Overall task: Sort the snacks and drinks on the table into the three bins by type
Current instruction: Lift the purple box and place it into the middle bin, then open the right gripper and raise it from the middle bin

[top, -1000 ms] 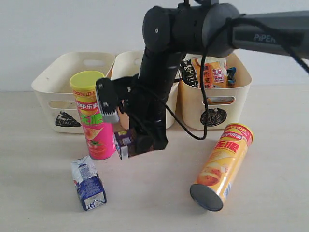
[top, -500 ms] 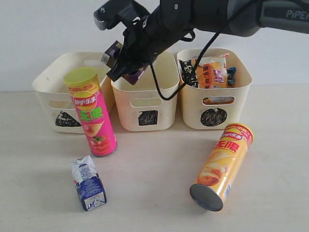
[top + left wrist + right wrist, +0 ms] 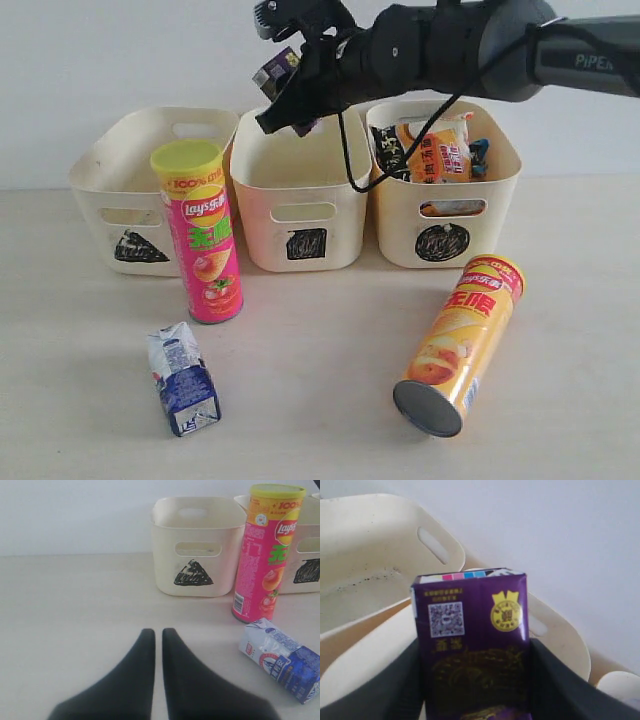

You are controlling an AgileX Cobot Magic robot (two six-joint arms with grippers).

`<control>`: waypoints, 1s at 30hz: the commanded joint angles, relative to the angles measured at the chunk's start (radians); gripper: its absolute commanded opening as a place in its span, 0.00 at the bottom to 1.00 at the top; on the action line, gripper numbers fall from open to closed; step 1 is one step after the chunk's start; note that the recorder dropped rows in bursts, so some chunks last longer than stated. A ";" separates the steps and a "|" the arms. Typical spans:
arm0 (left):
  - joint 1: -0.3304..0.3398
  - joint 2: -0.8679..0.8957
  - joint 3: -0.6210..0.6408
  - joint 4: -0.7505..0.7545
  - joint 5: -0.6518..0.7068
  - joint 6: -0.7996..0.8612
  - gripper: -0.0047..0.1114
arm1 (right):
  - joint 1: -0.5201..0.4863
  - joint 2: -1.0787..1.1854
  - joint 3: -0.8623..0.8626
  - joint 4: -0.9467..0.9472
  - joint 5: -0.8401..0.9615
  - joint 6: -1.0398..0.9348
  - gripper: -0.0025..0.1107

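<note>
My right gripper is shut on a purple drink carton and holds it in the air above the back rim of the middle bin. The right wrist view shows that carton clamped between both fingers of the right gripper. A pink chip tube with a yellow lid stands upright in front of the left bin. A blue and white drink carton lies near the front. The orange-yellow chip tube lies on its side at the right. My left gripper is shut and empty, well above the table.
Noodle packets fill the right bin. The bins carry black marks: triangle, square, circle. The left wrist view shows the left bin, the pink tube and the blue and white carton.
My right arm has risen from beside the pink tube to above the middle bin, carrying the purple carton. The pink tube leaned, then stands upright again.
</note>
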 commanded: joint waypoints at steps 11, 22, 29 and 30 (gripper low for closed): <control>0.001 -0.003 -0.003 -0.004 -0.008 -0.012 0.08 | -0.007 0.086 -0.005 0.008 -0.234 0.016 0.04; 0.001 -0.003 -0.003 -0.004 -0.008 -0.012 0.08 | -0.007 0.086 -0.005 0.008 -0.216 0.012 0.64; 0.001 -0.003 -0.003 -0.004 -0.008 -0.012 0.08 | -0.007 0.086 -0.005 0.008 -0.216 0.015 0.67; 0.001 -0.003 -0.003 -0.004 -0.008 -0.012 0.08 | -0.007 0.086 -0.005 0.008 -0.214 0.015 0.67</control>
